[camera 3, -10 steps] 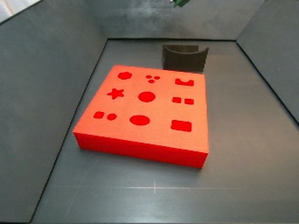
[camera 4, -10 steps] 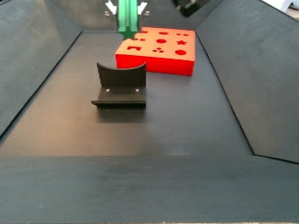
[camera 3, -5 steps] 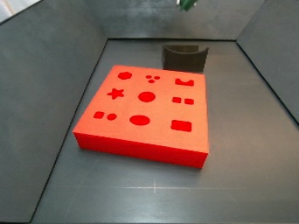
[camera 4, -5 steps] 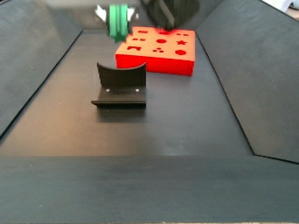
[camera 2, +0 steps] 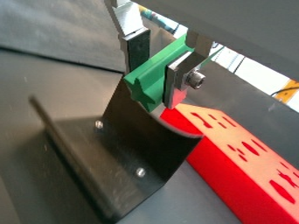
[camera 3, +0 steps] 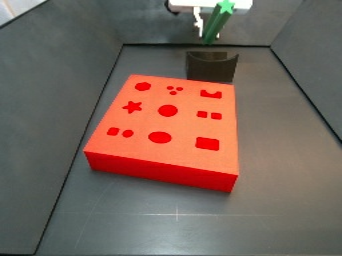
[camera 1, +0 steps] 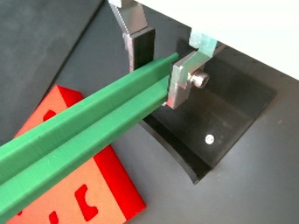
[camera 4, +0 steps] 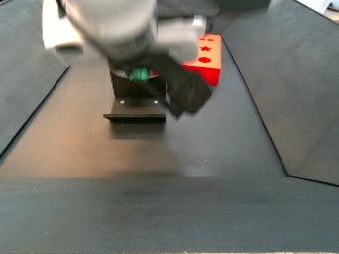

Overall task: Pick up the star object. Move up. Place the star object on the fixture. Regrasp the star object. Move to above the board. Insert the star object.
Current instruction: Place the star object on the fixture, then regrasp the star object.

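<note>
Both wrist views, nearest: the gripper (camera 2: pixel 162 68) has its jaws pinching the star object (camera 1: pixel 87 131), one silver finger (camera 1: pixel 187 77) pressed to each flank near one end. The peg's long axis runs crosswise to the fingers, its free length projecting to one side. Just beyond lies the fixture (camera 2: pixel 135 162), its notched upright close beneath the held end; contact cannot be confirmed. Farther off, the board (camera 3: pixel 163 128) rests on the floor. Judged step: placing on the fixture, which requires the peg's axis to settle into the notch.
</note>
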You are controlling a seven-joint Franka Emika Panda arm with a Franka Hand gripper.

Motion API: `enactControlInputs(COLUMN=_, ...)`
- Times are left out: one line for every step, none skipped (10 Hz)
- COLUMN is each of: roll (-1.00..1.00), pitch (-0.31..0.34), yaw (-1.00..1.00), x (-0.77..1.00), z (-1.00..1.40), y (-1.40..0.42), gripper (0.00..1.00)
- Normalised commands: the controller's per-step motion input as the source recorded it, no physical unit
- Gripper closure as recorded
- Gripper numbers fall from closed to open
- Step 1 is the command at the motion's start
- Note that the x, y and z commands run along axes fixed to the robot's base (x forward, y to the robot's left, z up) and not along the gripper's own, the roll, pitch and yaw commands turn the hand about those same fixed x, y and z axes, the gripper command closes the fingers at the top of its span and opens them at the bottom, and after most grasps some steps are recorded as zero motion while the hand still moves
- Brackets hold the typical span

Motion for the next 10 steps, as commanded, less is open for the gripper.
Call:
enactControlInputs(roll=-0.69, pitch=0.07, yaw=-0.15, x=0.16, z=-1.0, y=0.11, gripper=1.0)
enactControlInputs(roll=-0.59, pitch=0.062, yaw=-0.14, x=0.17, z=-1.0, y=0.11, gripper=1.0)
enactControlInputs(roll=-0.38, pitch=0.052, yaw=-0.14, x=0.18, z=-1.0, y=0.12, gripper=1.0)
enactControlInputs(roll=-0.26, pitch=0.04, yaw=-0.13, x=0.19, z=-1.0, y=0.12, gripper=1.0)
enactControlInputs(roll=-0.18, pitch=0.027, yaw=-0.12, x=0.16, z=-0.8, y=0.1, gripper=1.0)
enactControlInputs(roll=-0.17, pitch=0.019, yaw=-0.12, x=0.14, z=-0.68, y=0.09, gripper=1.0)
enactControlInputs(roll=-0.13, pitch=0.0, yaw=-0.1, x=0.09, z=-0.47, y=0.07, gripper=1.0)
enactControlInputs(roll=-0.11, pitch=-0.01, yaw=-0.1, x=0.08, z=-0.47, y=0.06, gripper=1.0)
enactControlInputs(roll=0.0, pitch=0.0, yaw=0.0, x=0.0, z=0.0, y=0.0, gripper=0.0)
enactControlInputs(roll=-0.03, pitch=0.044, yaw=-0.02, x=0.0, z=1.0, y=0.0, gripper=0.0)
